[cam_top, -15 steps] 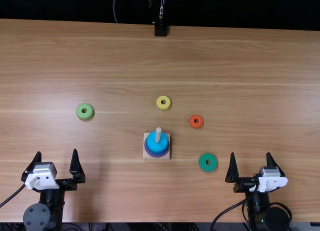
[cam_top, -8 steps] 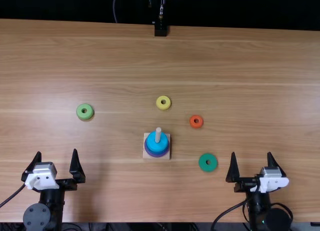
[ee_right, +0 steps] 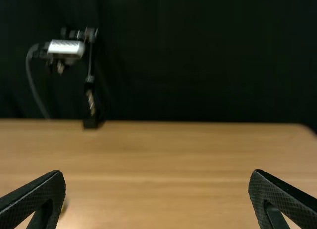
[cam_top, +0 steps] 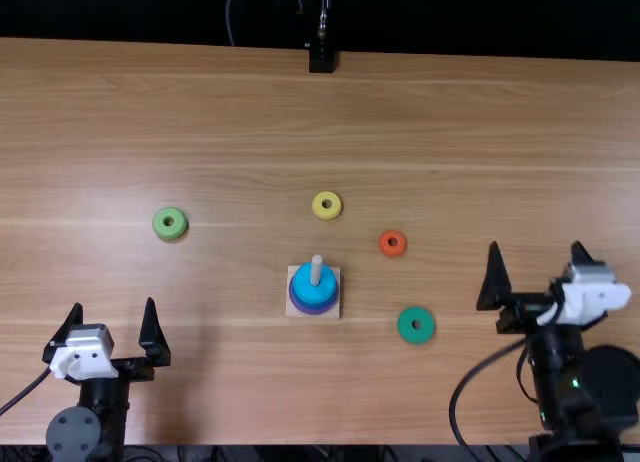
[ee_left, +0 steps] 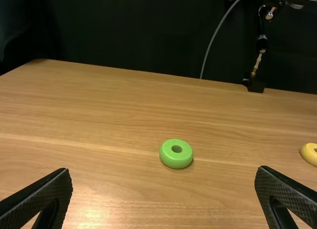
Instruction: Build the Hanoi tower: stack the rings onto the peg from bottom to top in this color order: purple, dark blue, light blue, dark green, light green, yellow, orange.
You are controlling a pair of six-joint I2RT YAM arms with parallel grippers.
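Observation:
In the top view my left gripper (cam_top: 112,332) stands open at the near left, and my right gripper (cam_top: 538,267) is open right of the dark green ring (cam_top: 416,325). The peg (cam_top: 316,270) rises from its square wooden base (cam_top: 333,311), with the light blue ring (cam_top: 314,291) around it above a purple or dark blue ring (cam_top: 296,303). The light green ring (cam_top: 170,223), yellow ring (cam_top: 327,205) and orange ring (cam_top: 393,243) lie apart on the table. In the left wrist view, the light green ring (ee_left: 176,153) lies beyond my open left gripper (ee_left: 163,197). The right wrist view has my right gripper (ee_right: 157,199) open.
The wooden table (cam_top: 480,112) spreads under everything, with a dark curtain behind it. A black stand (cam_top: 321,58) with a metal rod stands at the far edge. Each arm trails a black cable near the table's near edge.
My right gripper has moved forward and to the right, away from the near edge, still open. The left arm, the rings and the peg have kept their places.

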